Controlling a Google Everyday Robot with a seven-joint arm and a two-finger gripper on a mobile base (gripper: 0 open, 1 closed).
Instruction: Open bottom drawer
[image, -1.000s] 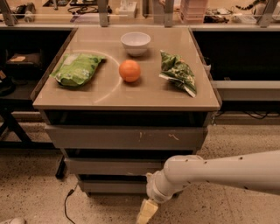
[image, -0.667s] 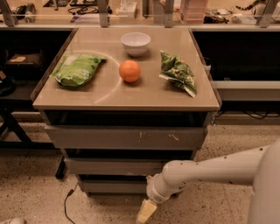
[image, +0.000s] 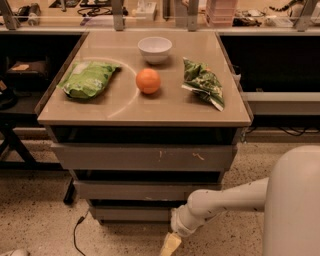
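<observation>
The pale yellow gripper (image: 170, 244) is being lowered, while the white arm (image: 225, 202) behind it is being swung nearer. The narrow grey-brown flat-fronted bottom drawer (image: 131, 213), just above-left of the gripper, is being left shut; the gripper's opening cannot be told.

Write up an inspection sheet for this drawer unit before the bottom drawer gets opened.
Surface: tan top, flat, carrying four items.
Job's things: bottom drawer, narrowest of three, appears shut.
Clutter: white bowl, orange, left green bag, right green bag, all apart from each other.
Grippers: end effector low near the floor, in front of the bottom drawer's right end; no contact seen.
Cables: black cable on the floor by the unit's left foot.
Surroundings: speckled floor; cluttered bench behind.
</observation>
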